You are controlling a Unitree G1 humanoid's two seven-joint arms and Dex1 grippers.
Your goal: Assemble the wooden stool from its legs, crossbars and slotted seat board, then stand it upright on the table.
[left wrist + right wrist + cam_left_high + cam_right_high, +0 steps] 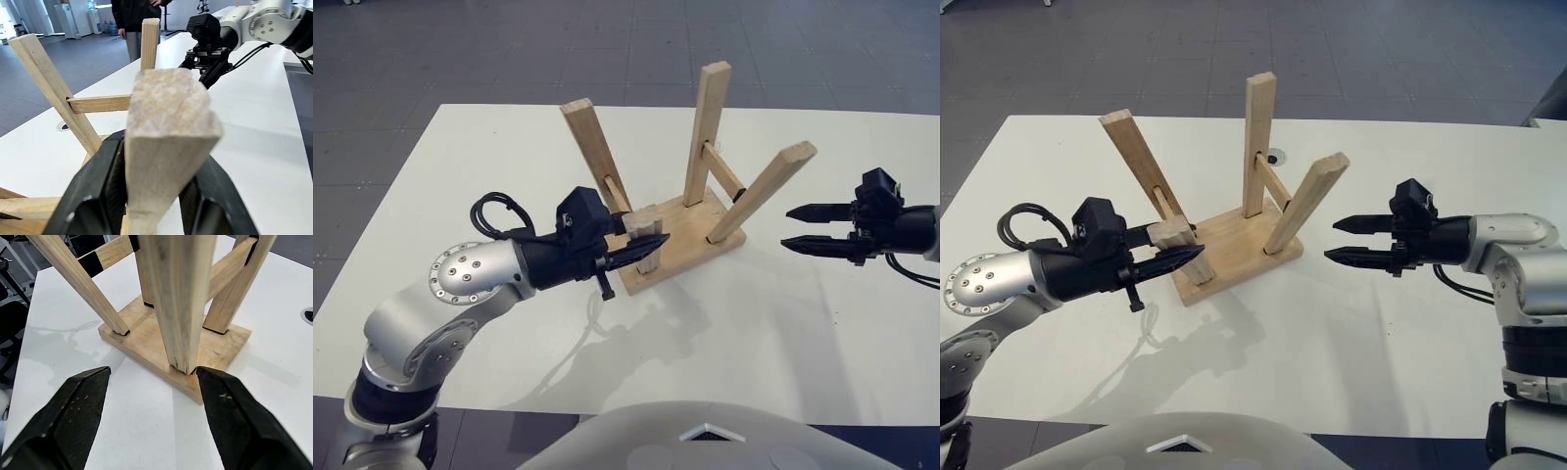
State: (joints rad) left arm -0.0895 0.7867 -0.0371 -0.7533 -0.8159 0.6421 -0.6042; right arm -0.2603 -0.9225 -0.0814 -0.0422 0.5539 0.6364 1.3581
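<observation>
I read the stool [1234, 240] as pale natural wood with visible grain, on a plain white table [1332, 372]. The left gripper [1193, 257] and right gripper [1330, 240] are matte black. The floor [1381, 49] is grey tile.

table [803, 333]: white, rectangular, plain flat top.
grommet [1278, 155]: round, grey, set flush in the table top, toward its far edge.
floor [460, 49]: grey tiles, beyond the table.
cabinets [73, 17]: pale, upright, far back in the room.

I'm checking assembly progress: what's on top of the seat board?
Three legs stand up from the seat board, joined by crossbars. The left gripper holds a wooden piece at the board's near-left corner; the gripper covers whether that piece is seated.
</observation>
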